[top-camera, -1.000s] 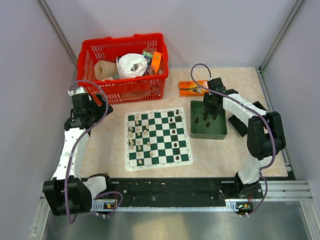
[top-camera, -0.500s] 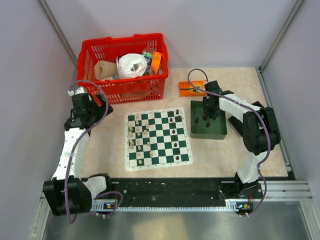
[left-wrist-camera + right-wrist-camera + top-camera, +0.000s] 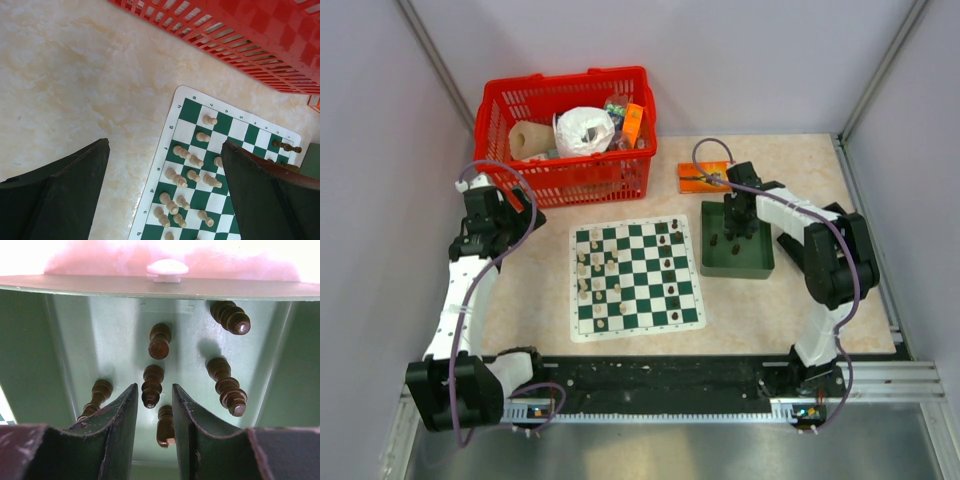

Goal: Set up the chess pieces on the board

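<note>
**Left arm.** Unmoved over the past second. The left tool (image 3: 165, 145) hangs spread wide and empty above bare worktop (image 3: 75, 75), beside the red basket (image 3: 570, 180) and just off the board's left edge.

**Board** (image 3: 645, 268). Flat at mid-worktop, unchanged. Cream pieces (image 3: 588, 270) stand in a loose cluster over its left files. Dark pieces (image 3: 673, 262) are scattered over its right files. Neither side is in proper ranks.

**Tray** (image 3: 737, 266). Just right of the board. The right wrist view shows six more dark pieces on its floor.

**Right arm.** The only change. Over the last second its elbow has folded inward and the right tool (image 3: 154, 388) has come down slightly over the tray. The last half-second shows almost no further travel.
- Its fingers (image 3: 117, 425) stand a narrow gap apart, pinching nothing.
- One dark piece (image 3: 151, 379) stands just past the tips, on the line of the gap.
- A second dark piece (image 3: 165, 429) sits within the gap, nearer the wrist. Contact with it cannot be made out.

**Reading.** The approach appears finished and a pick is being lined up. The next move likely calls for closing on one piece without nudging its neighbour. The task is judged well short of done: pieces wait in the tray and those on the board are unordered.
</note>
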